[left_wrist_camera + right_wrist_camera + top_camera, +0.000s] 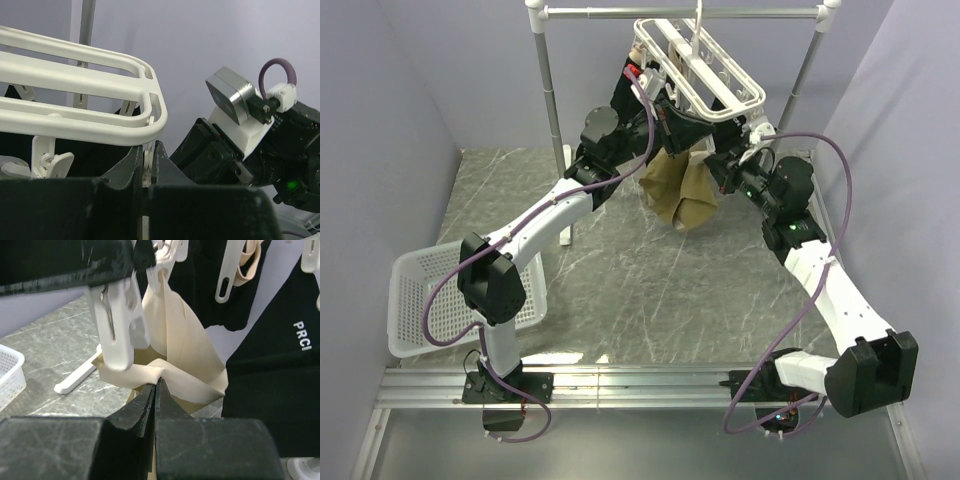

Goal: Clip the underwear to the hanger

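The white hanger [705, 70] hangs from the pole at the back, its frame [100, 105] just above my left gripper. My left gripper [147, 162] is shut on one of its small white clips [146, 159], pinching it under the frame's corner. The tan underwear [680, 190] hangs below the hanger, between the two arms. In the right wrist view my right gripper [156, 384] is shut on a fold of the underwear [185, 340] at its pale waistband. The white clip [117, 325] in my left gripper is just above and left of that fold.
Black garments [280, 350] hang on the hanger right of the underwear. The grey-white pole rack [550, 100] stands behind, and its foot [80, 377] lies on the marble tabletop. A white basket [420, 300] sits at the left edge. The right wrist's camera [240, 100] is close to my left gripper.
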